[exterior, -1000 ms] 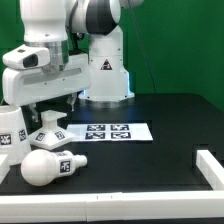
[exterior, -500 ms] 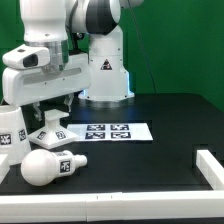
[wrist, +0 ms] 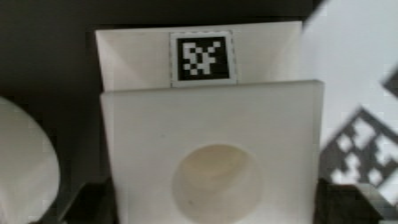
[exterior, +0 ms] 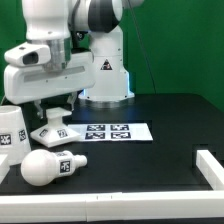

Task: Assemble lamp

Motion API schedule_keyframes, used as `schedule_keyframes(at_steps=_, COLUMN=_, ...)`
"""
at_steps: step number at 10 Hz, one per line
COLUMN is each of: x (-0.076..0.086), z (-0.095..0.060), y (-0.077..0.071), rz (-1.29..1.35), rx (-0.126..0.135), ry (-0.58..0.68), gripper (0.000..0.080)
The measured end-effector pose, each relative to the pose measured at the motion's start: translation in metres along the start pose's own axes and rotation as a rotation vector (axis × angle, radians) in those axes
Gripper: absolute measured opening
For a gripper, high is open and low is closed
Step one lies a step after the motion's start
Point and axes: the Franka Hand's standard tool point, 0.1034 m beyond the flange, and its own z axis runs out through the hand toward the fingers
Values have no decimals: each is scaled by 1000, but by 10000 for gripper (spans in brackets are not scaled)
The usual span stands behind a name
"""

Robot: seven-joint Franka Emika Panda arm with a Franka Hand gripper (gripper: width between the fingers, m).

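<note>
The white stepped lamp base (exterior: 52, 129) is held just off the black table at the exterior view's left, beside the marker board. My gripper (exterior: 52, 108) hangs right over it, jaws closed on it, one finger on each side. In the wrist view the base (wrist: 214, 120) fills the picture, with its tag and oval socket hole (wrist: 217, 185) between the dark fingertips (wrist: 82, 203). The round-headed bulb (exterior: 48, 167) lies on its side in front of the base. The tapered shade (exterior: 10, 130) stands at the left edge.
The marker board (exterior: 110, 132) lies flat just to the right of the base and shows in the wrist view (wrist: 365, 150). A white rail (exterior: 208, 167) borders the table's front right corner. The robot pedestal (exterior: 103, 70) stands behind.
The gripper has closed on the base and risen slightly. The bulb and shade have not moved.
</note>
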Motion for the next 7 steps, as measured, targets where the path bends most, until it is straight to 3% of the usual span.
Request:
schedule_keyframes(at_steps=2, x=25, z=-16, y=-18, rz=160, rx=18, ry=-14, gripper=527)
schedule_keyframes(at_steps=3, x=47, z=-24, y=-28, rz=319, rx=29, ry=-19, gripper=527)
schedule_keyframes(at_steps=4, x=85, z=-34, y=-37, rz=440, rx=39, ry=-20, gripper=527)
schedule_keyframes(at_steps=7, x=170, z=-52, y=-44, rz=588, rx=17, ry=28, gripper=527)
